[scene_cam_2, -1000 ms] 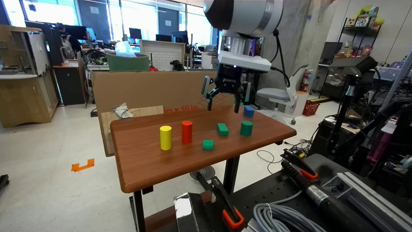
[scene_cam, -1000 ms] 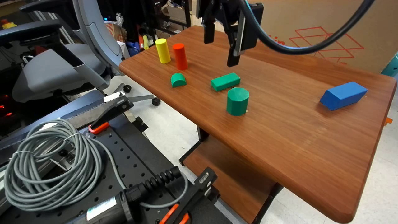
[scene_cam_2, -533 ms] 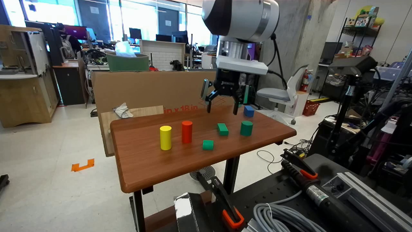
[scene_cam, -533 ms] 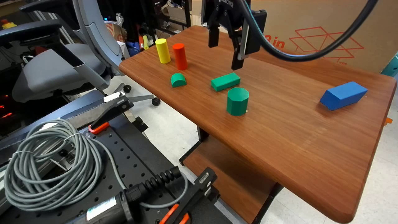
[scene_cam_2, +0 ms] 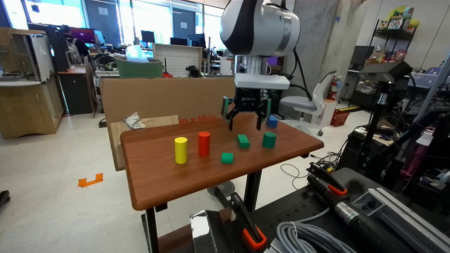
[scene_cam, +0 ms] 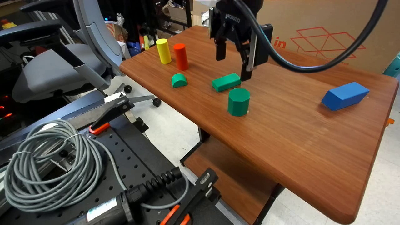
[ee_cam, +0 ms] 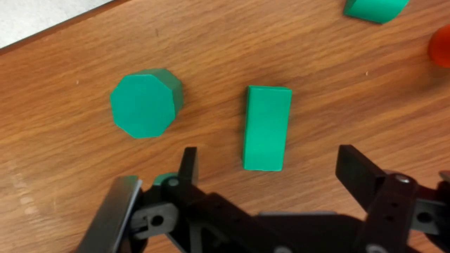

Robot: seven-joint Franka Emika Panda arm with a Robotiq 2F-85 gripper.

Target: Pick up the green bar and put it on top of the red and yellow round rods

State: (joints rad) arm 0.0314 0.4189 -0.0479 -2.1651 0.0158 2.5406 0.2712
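I lowered gripper [scene_cam_2: 244, 128], spread wide, holding nothing, toward green bar [ee_cam: 266, 128]; grasp seemed next, red rod [scene_cam_2: 204, 144], yellow rod [scene_cam_2: 181, 151] untopped.

The gripper [scene_cam_2: 244, 126] is mostly black. Below it: the plain green bar [ee_cam: 267, 128] — and, nearby, a green octagonal block [scene_cam: 238, 102]. Farther from it: a yellow rod [scene_cam: 164, 52], a red-orange rod [scene_cam: 181, 57], a rounded green piece [scene_cam: 179, 80], a blue block [scene_cam: 345, 96]. The tabletop [scene_cam: 290, 125] beneath it is streaked brown; the cardboard [scene_cam: 328, 15] behind the gripper, red-printed tan.
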